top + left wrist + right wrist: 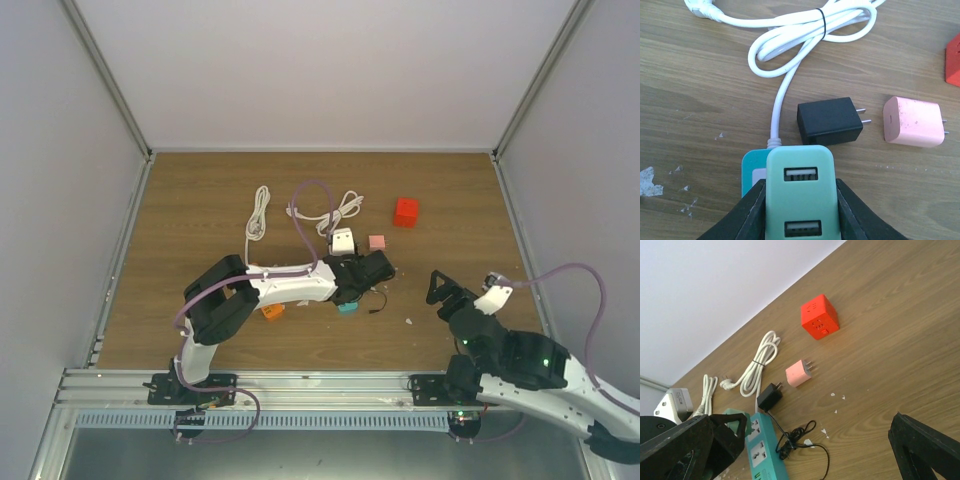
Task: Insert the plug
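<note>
Plug [830, 121] flat on tabletop [700, 110], just left and near of pink adapter [912, 121]. Light, rigid, slick; pinch flat sides. Left hand [800, 192] clamps green adapter above power strip [799, 162]; right hand [438, 286] wide open, empty.

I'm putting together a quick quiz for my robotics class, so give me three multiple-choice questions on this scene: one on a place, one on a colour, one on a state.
1. Where does the black plug lie?
A) on the table, between the white cord and the pink adapter
B) plugged into a socket
C) held in a gripper

2. What colour is the cube?
A) blue
B) red
C) yellow

3. The right gripper is:
A) shut on the plug
B) shut, empty
C) open, empty

Answers:
1 A, the left wrist view shows it lying flat with its prongs bare.
2 B, it is bright red.
3 C, its fingers stand wide apart.
</note>
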Motion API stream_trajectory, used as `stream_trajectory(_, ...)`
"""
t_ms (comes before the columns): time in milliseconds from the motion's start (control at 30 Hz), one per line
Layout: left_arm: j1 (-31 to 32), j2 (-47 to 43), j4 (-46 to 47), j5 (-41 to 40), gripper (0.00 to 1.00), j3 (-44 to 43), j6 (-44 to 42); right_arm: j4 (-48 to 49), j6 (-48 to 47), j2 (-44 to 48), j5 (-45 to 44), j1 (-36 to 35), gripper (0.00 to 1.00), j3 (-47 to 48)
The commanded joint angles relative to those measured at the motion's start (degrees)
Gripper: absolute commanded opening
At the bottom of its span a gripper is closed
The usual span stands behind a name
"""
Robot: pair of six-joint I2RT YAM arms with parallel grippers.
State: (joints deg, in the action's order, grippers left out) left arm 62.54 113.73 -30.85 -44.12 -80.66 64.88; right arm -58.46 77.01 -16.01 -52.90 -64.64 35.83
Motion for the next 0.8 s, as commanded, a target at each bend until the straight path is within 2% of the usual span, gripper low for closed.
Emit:
stream_trajectory(0, -0.6, -1.4, 2.2, -1.1, 0.0, 0.8, 0.2, -1.1, 2.4, 1.7, -3.7, -0.3, 1.0, 1.7)
stream_trajectory(200, -1.1, 0.5, 1.6, -0.3, 0.0, 0.5, 1.6, -1.0, 2.2, -1.1, -3.6, -0.3, 1.0, 2.1)
stream_trajectory(533, -1.4, 4.2, -4.2, -0.1, 0.0, -2.2, 8.1, 0.4, 0.4, 0.8, -4.1, -0.3, 1.0, 1.8)
stream_trajectory(767, -1.5, 5.5, -4.4, -0.6, 0.0, -3.0, 9.4, 1.3, -0.7, 1.4, -4.0, -0.3, 1.0, 1.5)
